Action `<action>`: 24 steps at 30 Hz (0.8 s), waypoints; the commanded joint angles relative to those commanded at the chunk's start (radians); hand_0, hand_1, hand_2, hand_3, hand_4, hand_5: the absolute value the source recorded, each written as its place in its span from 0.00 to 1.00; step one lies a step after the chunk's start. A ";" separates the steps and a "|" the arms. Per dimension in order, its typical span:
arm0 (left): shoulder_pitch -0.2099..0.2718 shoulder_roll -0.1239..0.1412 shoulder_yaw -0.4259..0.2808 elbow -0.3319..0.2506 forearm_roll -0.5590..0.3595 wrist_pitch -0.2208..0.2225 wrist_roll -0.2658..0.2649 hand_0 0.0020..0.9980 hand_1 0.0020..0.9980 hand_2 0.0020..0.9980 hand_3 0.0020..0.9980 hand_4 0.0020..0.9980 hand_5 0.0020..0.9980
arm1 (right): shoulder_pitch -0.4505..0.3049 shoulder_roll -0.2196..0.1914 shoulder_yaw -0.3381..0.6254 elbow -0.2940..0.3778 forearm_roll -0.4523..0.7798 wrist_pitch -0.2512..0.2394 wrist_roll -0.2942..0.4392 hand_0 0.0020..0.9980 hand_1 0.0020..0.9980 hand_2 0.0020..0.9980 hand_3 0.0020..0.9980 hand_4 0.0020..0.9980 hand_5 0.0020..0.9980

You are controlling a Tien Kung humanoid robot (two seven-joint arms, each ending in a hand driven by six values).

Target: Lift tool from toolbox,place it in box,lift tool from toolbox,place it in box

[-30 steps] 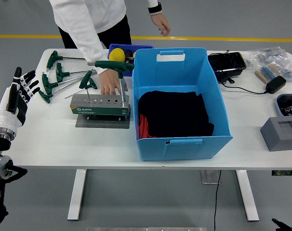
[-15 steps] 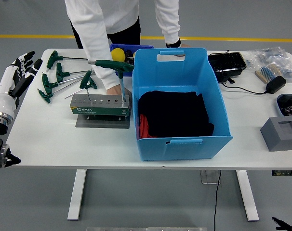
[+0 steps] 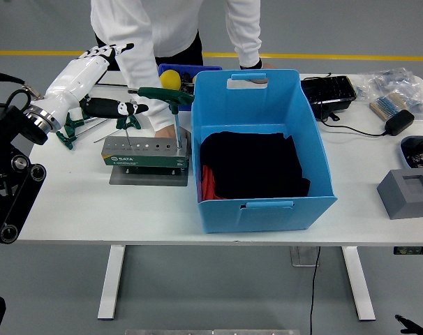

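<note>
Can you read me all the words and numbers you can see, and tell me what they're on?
"SATA": white print on the front of the grey tool holder, left of the blue box.
Small print beside it: too blurred to read.
Nothing else is readable.
</note>
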State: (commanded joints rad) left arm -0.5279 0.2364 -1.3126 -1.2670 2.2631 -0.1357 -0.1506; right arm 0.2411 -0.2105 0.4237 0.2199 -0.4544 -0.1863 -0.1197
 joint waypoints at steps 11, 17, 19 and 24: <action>-0.120 -0.059 0.177 0.110 0.005 -0.014 0.058 1.00 1.00 1.00 1.00 1.00 0.51 | 0.001 -0.003 0.000 0.002 0.002 0.000 -0.002 0.62 0.60 0.66 0.55 0.79 0.65; -0.175 -0.098 0.231 0.182 -0.030 0.020 0.045 0.87 0.89 0.85 0.91 1.00 0.58 | 0.000 -0.003 0.004 0.003 -0.006 0.001 -0.005 0.62 0.60 0.66 0.55 0.79 0.66; -0.194 -0.107 0.251 0.216 -0.028 0.039 0.039 0.78 0.76 0.71 0.80 1.00 0.66 | 0.002 -0.003 0.005 0.003 -0.008 0.001 -0.006 0.62 0.60 0.66 0.55 0.79 0.65; -0.261 -0.111 0.318 0.330 0.006 0.093 0.015 0.70 0.66 0.62 0.65 1.00 0.70 | 0.007 -0.006 0.008 0.004 -0.015 0.002 -0.008 0.62 0.60 0.66 0.55 0.79 0.65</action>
State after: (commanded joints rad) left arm -0.7889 0.1250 -0.9942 -0.9373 2.2689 -0.0425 -0.1359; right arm 0.2484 -0.2170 0.4318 0.2243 -0.4691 -0.1844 -0.1278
